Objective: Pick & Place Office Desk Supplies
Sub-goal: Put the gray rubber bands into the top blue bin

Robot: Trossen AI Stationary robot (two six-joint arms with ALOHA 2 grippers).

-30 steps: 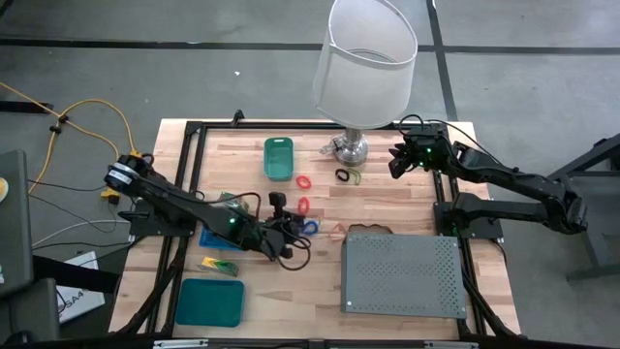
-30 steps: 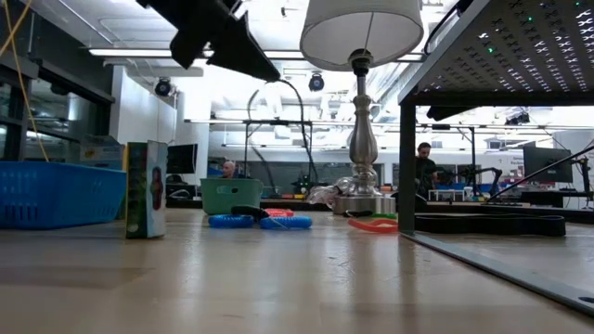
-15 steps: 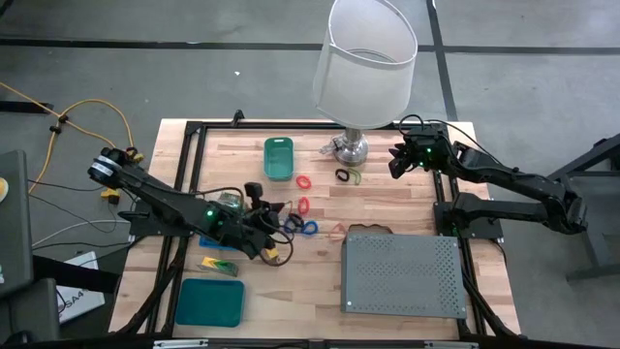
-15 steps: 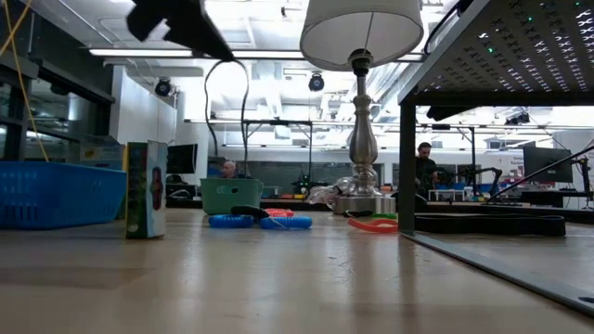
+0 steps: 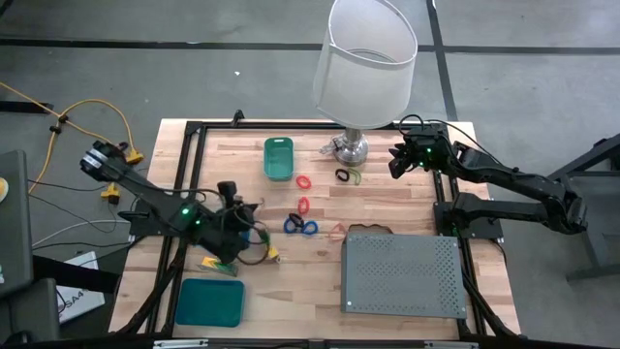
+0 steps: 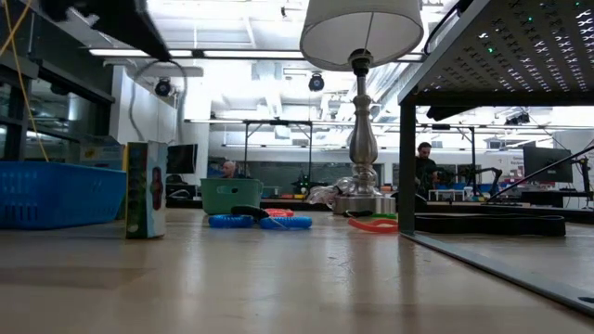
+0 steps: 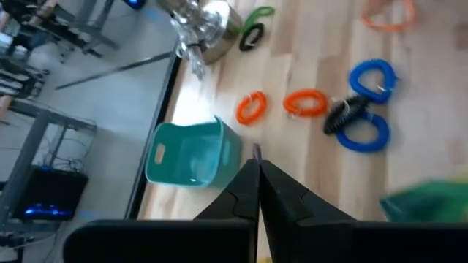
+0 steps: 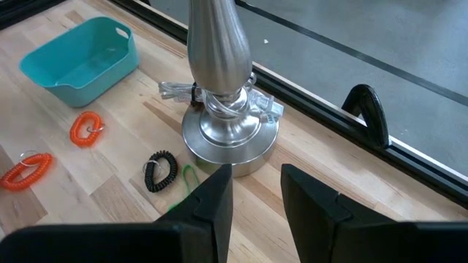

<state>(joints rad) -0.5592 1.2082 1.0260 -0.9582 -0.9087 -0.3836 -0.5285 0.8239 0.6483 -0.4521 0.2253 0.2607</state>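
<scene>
The supplies lie mid-table: two blue loops with a black coil between them, two red loops, a black coil and a green loop by the lamp base, and a tan loop. Yellow-and-green blocks lie at the near left. My left gripper hangs shut above the table, left of the blue loops, with a thin thing showing at its fingertips. My right gripper waits open beside the lamp base.
A small teal bin stands far of centre and a flat teal tray at the near left. The grey perforated box fills the near right. The lamp towers at the far middle. A block stands upright in the low view.
My left gripper has drawn back from the blue loops toward the table's left edge, rising a little and turning, and its fingers have stayed shut. The loops lie where they were.
</scene>
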